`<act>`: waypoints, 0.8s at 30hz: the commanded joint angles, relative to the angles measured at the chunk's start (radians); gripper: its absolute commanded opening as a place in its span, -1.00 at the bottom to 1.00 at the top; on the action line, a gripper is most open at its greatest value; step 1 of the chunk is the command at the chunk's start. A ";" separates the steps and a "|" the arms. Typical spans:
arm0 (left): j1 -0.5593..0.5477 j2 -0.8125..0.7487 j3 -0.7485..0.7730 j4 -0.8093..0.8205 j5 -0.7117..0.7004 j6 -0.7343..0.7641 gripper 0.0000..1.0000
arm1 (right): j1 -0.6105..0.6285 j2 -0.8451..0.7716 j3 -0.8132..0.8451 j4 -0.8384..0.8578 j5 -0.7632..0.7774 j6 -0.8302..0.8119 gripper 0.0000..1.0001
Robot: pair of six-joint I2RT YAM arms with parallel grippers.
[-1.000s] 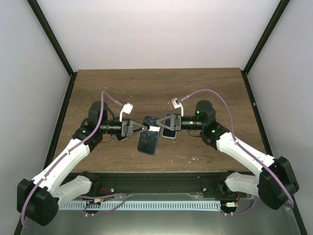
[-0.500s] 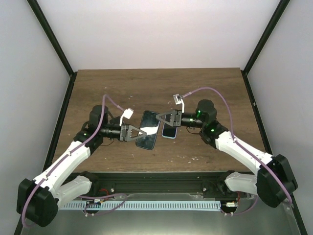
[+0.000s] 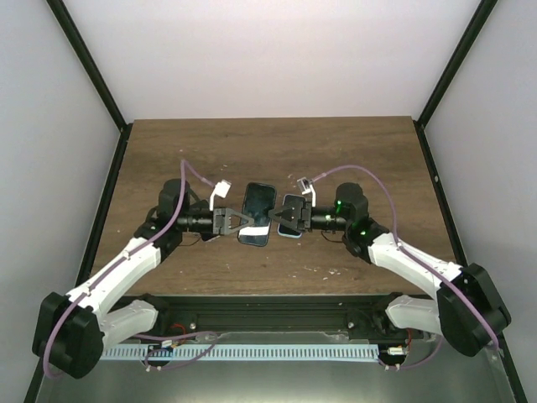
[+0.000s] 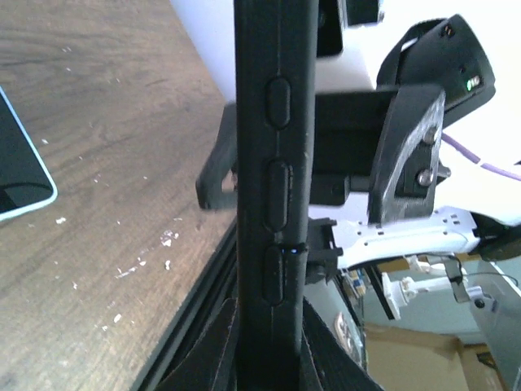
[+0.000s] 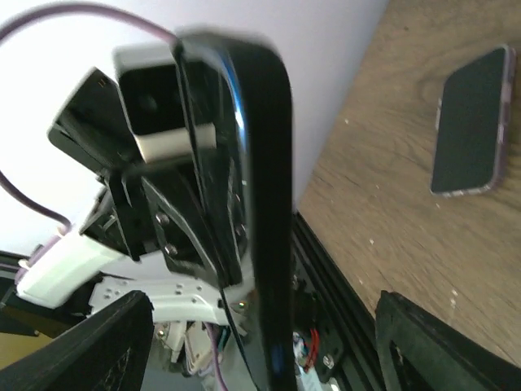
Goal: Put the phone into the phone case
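Observation:
My left gripper (image 3: 235,221) is shut on a black phone case (image 3: 258,210) and holds it above the wooden table (image 3: 369,159). In the left wrist view the phone case (image 4: 275,163) stands edge-on, its moulded side buttons showing, with my left gripper (image 4: 269,326) clamped on its lower end. A phone (image 3: 294,229) with a pale blue rim lies flat on the table just right of the case, showing as well in the left wrist view as the phone (image 4: 16,175). My right gripper (image 3: 281,218) is open above it. Between its spread fingers (image 5: 89,346) runs the edge of the case (image 5: 264,244), untouched.
The table's near edge carries a black rail (image 3: 268,304), close under both wrists. White specks (image 4: 163,240) dot the wood near that edge. Black frame posts (image 3: 92,75) and pale walls close in the sides and the back.
My left gripper has shut on the case. The right gripper has opened and now stands spread round the case's edge.

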 commanded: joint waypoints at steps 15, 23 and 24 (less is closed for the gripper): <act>0.000 0.017 0.023 0.251 -0.131 -0.078 -1.00 | 0.090 0.097 -0.011 0.170 -0.105 0.098 0.43; 0.000 -0.001 0.026 0.160 -0.181 0.006 -1.00 | 0.093 0.077 -0.028 0.232 -0.082 0.147 -0.50; 0.000 -0.005 0.033 0.122 -0.198 0.041 -1.00 | 0.093 0.070 -0.032 0.231 -0.074 0.150 -0.60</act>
